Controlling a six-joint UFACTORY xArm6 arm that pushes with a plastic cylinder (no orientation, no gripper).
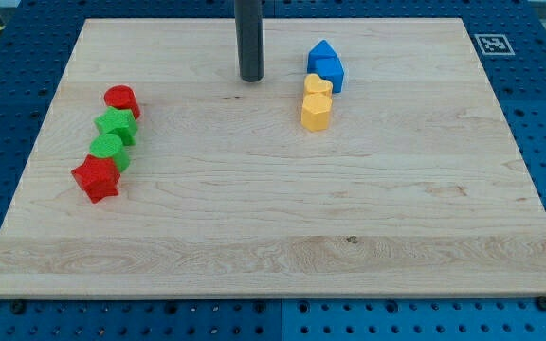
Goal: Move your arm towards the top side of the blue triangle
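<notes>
Single moment on the wooden board (273,208). My tip (250,80) rests on the board near the top edge, slightly toward the view's left of centre; the rod ends bluntly and carries no jaws, so nothing is held and there is no open or closed state to report.

The blue triangle (321,50) lies toward the view's right of my tip and a little nearer the top edge, clearly apart from it. Its point faces the top edge. Directly below it, and touching or nearly touching, sits a blue block (330,72) whose shape reads as roughly cubic. Below that pair stand two yellow pieces: a yellow heart (318,85) and a second yellow block (316,112), the four forming a short column running from the top edge toward the board's middle.

The relation that governs the coming move: the triangle's top side faces the strip of bare wood between it and the top edge, so my tip would need to travel toward the view's right and slightly upward. By my judgement that path is free of blocks; the risk is clipping the triangle's left flank if the tip goes straight across.

Near the left edge, well apart, a diagonal row holds a red cylinder (121,99), a green block (118,125), a second green block (110,150) and a red star-like block (96,178).
</notes>
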